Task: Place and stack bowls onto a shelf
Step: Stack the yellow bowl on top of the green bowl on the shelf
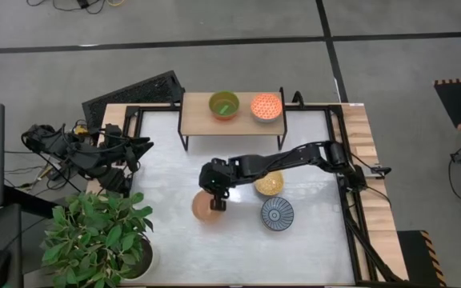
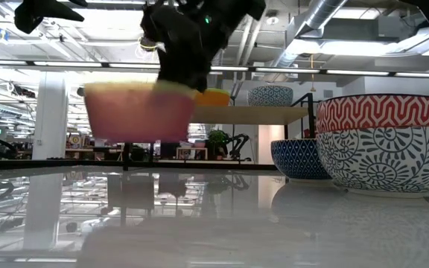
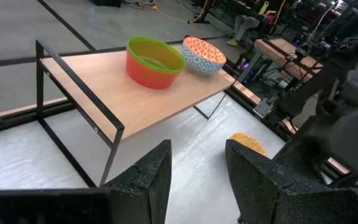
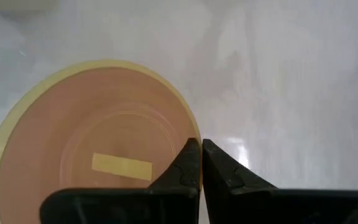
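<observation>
My right gripper point(image 1: 214, 198) is over the middle of the table, shut on a pink bowl point(image 1: 205, 207) with a pale yellow rim. In the low view this bowl point(image 2: 136, 112) hangs clear above the tabletop. The shelf point(image 1: 194, 120), with its wooden top and black legs, stands at the table's far edge. It carries a green bowl point(image 1: 223, 105) and an orange-patterned bowl point(image 1: 266, 106). A yellow bowl point(image 1: 269, 186), partly under the right arm, and a blue-grey radial-lined bowl point(image 1: 277, 214) rest on the table. My left gripper point(image 3: 197, 165) waits open at the table's left side. My right gripper pinches the pink bowl's rim point(image 4: 194, 134) on the side toward the table's right. One finger point(image 4: 188, 165) is inside the bowl and the other point(image 4: 222, 171) outside. The fingers come from above, pointing down. The bowl is lifted clear and about level, with its mouth up.
A potted plant point(image 1: 98, 236) stands at the near left corner. Black frame rails point(image 1: 350, 192) run along the table's sides. In the low view two patterned bowls point(image 2: 382, 141) point(image 2: 296, 158) stand close on the right. Bare tabletop point(image 1: 166, 172) lies between the shelf and the held bowl.
</observation>
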Controlling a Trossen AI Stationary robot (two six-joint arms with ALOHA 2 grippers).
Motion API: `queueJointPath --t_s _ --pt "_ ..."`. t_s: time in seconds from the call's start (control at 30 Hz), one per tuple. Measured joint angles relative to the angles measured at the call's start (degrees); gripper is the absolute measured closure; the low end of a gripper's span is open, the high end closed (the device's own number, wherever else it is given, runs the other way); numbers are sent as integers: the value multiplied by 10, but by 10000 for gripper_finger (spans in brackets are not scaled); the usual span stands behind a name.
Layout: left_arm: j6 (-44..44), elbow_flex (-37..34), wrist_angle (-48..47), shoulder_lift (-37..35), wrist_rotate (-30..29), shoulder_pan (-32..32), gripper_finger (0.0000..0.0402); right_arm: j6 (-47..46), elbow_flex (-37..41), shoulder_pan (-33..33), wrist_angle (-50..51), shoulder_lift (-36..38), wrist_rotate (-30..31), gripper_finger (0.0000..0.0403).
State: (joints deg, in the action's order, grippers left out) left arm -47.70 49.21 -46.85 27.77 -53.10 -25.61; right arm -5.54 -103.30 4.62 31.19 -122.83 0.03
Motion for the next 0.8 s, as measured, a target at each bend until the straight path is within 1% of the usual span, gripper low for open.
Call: queueJointPath --t_s 0.07,0.13,0.23,0.3,0.37,0.4,0.47,0.5,0.63,0.7,0.73,0.77,0.8 --pt "0 0 0 0 0 0 266 -13 -4 -12 -5 0 -41 379" --pt "0 0 0 0 0 0 266 -24 -4 -24 10 -1 -60 379" --pt "0 0 0 0 0 0 266 -46 -3 -39 30 -3 -75 379" --pt "0 0 0 0 0 0 266 -40 -3 -40 25 2 -57 379" --pt "-1 0 0 0 0 0 266 -32 -4 -41 45 11 -36 379" --pt "-1 0 0 0 0 0 266 -38 -5 -46 56 12 -47 379" --pt "-1 0 -1 0 1 0 266 -44 -5 -55 72 11 -88 379" --pt "-1 0 -2 0 1 0 266 -35 -4 -56 72 9 -89 379" --pt "-1 0 -4 0 1 0 266 -21 -4 -59 74 10 -81 379" --pt "3 0 -5 0 1 0 266 -25 -5 -57 110 10 -12 379" --pt "4 0 -5 0 1 0 266 -29 -5 -58 130 9 4 379" --pt "4 0 -5 0 1 0 266 -28 -4 -62 146 6 2 379" --pt "4 0 -5 0 1 0 266 -28 -3 -66 145 3 -16 379"
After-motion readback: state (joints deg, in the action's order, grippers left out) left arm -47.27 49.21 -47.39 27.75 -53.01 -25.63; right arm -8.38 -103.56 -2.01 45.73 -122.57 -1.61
